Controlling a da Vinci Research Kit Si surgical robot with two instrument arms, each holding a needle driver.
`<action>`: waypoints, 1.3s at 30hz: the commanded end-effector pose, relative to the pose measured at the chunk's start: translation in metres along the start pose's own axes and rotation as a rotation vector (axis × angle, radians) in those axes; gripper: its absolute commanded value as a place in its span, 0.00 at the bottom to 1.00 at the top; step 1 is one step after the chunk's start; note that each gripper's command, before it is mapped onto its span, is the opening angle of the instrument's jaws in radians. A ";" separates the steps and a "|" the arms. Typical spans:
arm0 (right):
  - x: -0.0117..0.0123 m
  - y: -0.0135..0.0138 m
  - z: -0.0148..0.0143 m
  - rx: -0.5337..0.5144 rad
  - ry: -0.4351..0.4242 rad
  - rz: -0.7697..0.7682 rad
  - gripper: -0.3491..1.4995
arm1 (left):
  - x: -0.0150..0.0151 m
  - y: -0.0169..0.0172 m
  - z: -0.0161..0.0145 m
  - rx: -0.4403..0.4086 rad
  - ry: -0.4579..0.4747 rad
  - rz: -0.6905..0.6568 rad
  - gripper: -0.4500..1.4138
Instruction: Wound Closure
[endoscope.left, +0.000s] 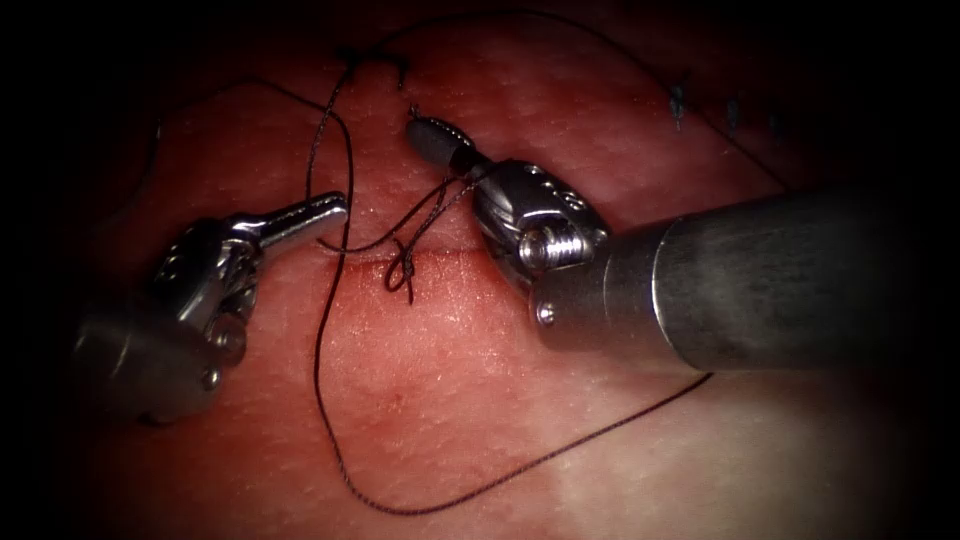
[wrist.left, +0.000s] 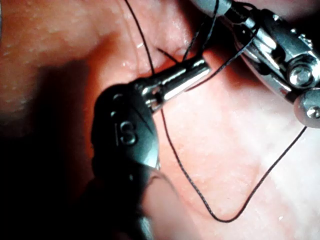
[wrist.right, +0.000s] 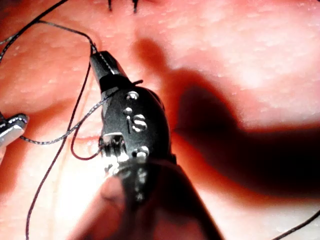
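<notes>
The left tool (endoscope.left: 318, 212) has its jaws closed on the thread (endoscope.left: 330, 330) at about 9 o'clock from the knot (endoscope.left: 402, 268) on the cut (endoscope.left: 450, 256). The right tool (endoscope.left: 432, 140) looks pinched on thread too, wraps around its jaws. Probably best to keep tension even. No needle spotted, no containers either.

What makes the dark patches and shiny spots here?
Right wrist view: the right tool, gripping thread, casts a shadow on the tissue. Left wrist view: glare on the left tool's fingers, shut on thread. Endoscope view: light fades toward the edges.
</notes>
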 end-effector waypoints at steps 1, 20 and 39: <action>-0.0010 -0.0005 0.0000 0.028 0.001 -0.059 0.00 | 0.0006 0.0006 -0.0004 -0.018 0.014 -0.008 0.00; -0.0064 -0.0032 -0.0053 0.226 0.042 -0.190 0.00 | -0.0056 0.0210 0.0005 -0.181 0.172 0.104 0.00; -0.0110 -0.0031 -0.0094 0.280 0.003 -0.233 0.00 | -0.0163 0.0274 0.0034 -0.241 0.216 0.349 0.00</action>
